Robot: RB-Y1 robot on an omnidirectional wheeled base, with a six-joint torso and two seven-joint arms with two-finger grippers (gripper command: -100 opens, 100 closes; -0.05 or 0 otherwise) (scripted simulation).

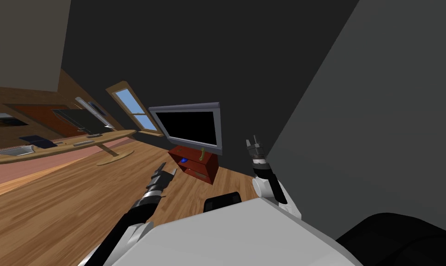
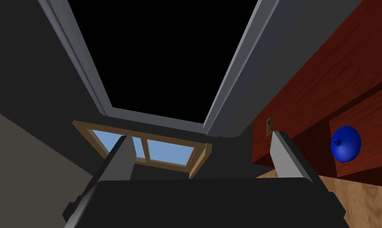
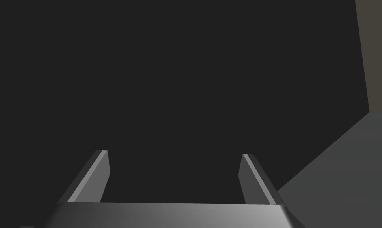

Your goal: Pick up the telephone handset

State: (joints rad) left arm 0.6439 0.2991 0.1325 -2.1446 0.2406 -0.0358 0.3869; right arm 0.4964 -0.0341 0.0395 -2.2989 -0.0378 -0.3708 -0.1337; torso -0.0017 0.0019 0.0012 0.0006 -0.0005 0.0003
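Near cabinet edge, left tool — fingers apart

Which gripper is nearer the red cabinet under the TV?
Left. The left gripper is open just short of the red cabinet, with the round blue object in its open shelf close beside one finger. The right gripper, open too, is raised farther off on the cabinet's other side.

A grey-framed television stands against the dark wall. Below it sits a red-brown cabinet on a wooden floor. Left of the television are a window and a curved table.
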